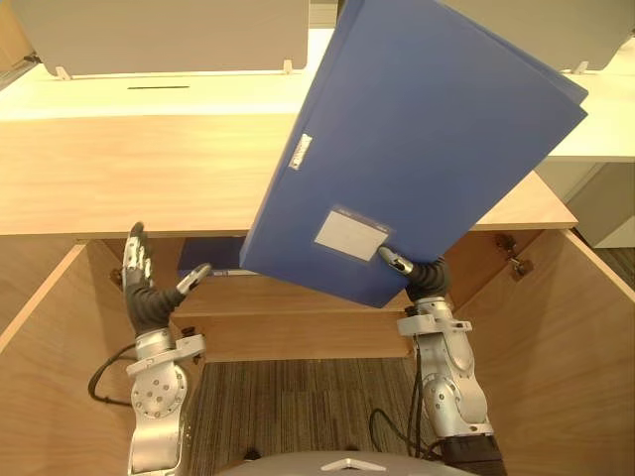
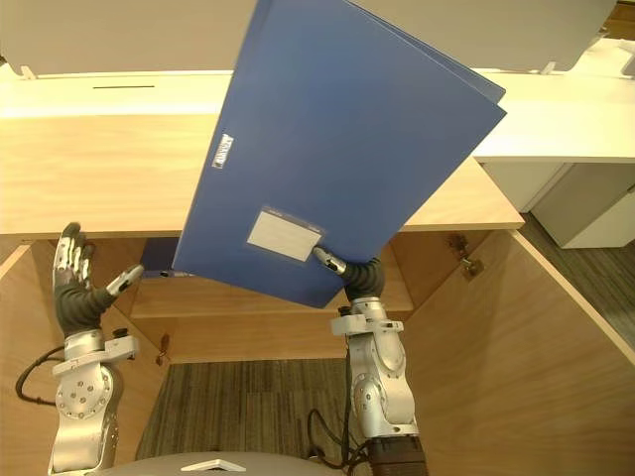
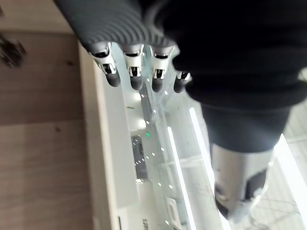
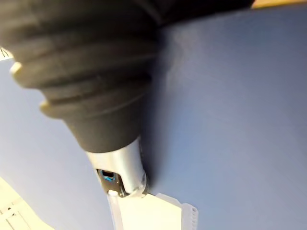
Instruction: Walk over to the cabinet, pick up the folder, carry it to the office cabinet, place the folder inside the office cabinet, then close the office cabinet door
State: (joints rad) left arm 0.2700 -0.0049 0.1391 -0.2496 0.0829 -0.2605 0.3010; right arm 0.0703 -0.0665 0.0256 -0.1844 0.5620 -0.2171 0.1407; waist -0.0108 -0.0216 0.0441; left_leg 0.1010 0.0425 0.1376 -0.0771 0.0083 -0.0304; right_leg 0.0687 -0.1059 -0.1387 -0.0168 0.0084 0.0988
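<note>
Blue folder (image 1: 427,149) held high over the open office cabinet (image 1: 149,178) — pinched at its lower corner by the right hand (image 1: 417,273).

Its thumb lies on the face beside the white label (image 1: 347,235), the other fingers hidden behind, so the grip looks narrow for so broad a sheet. The left hand (image 1: 142,288) stands near the left door (image 1: 40,317) with straight fingers, holding nothing. To place it well, I judge the folder should tip flatter, drop below the wooden top and feed edge-first onto the shelf (image 1: 298,297) beside the blue item (image 1: 210,256) lying there — slowly, the free hand steadying the far edge.
</note>
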